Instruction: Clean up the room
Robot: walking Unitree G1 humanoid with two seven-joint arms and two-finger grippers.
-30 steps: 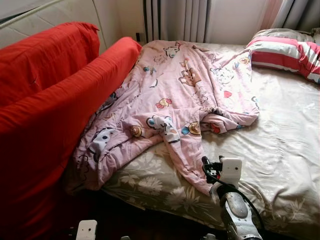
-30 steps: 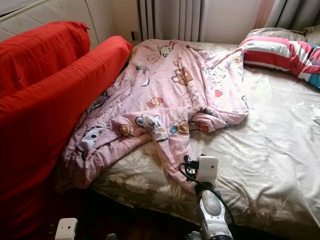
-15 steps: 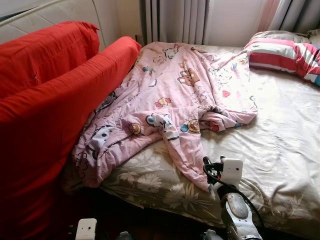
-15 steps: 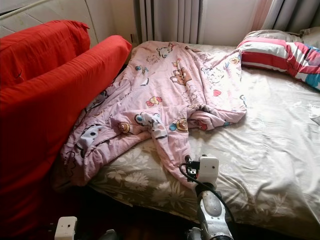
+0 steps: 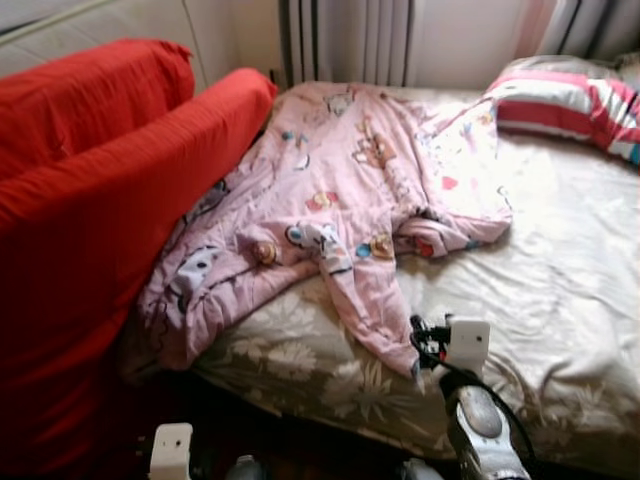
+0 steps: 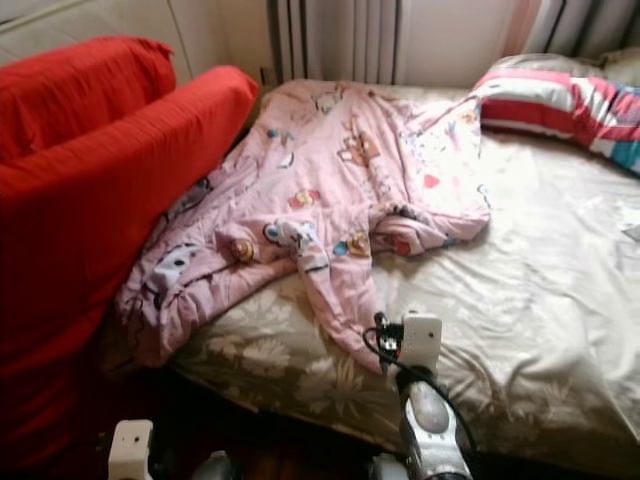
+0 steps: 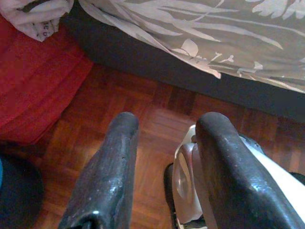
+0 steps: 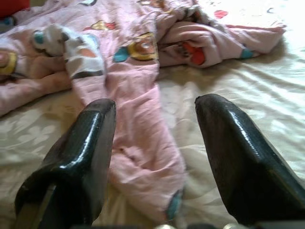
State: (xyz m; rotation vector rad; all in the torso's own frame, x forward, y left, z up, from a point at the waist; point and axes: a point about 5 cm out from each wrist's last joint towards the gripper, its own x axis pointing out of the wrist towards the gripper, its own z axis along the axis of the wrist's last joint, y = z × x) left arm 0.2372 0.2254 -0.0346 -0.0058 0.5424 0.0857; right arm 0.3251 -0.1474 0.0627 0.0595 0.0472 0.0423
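Pink and rumpled, the cartoon-print quilt lies spread in a heap across the left half of the bed, one long corner trailing toward the near edge and its left side slumped against the red sofa that stands just beside the mattress. A striped pillow sits at the far right, by the curtains.

Tidying looks barely begun. Nothing on the bed is folded or straightened, and the floral sheet is creased.

The right end effector hovers low over the near edge of the bed, its 2 black fingers spread wide on either side of the trailing quilt corner without pinching it; the cloth lies between them, apparently untouched. My reading is that a grasp of that corner is the step in hand.

The left end effector hangs idle near the wooden floor beside the bed, fingers apart and holding nothing.

Left to do, as far as can be judged: take hold of the quilt, pull it clear of the sofa, then fold or spread it flat. Loose fabric like this may slip or bunch when pulled.
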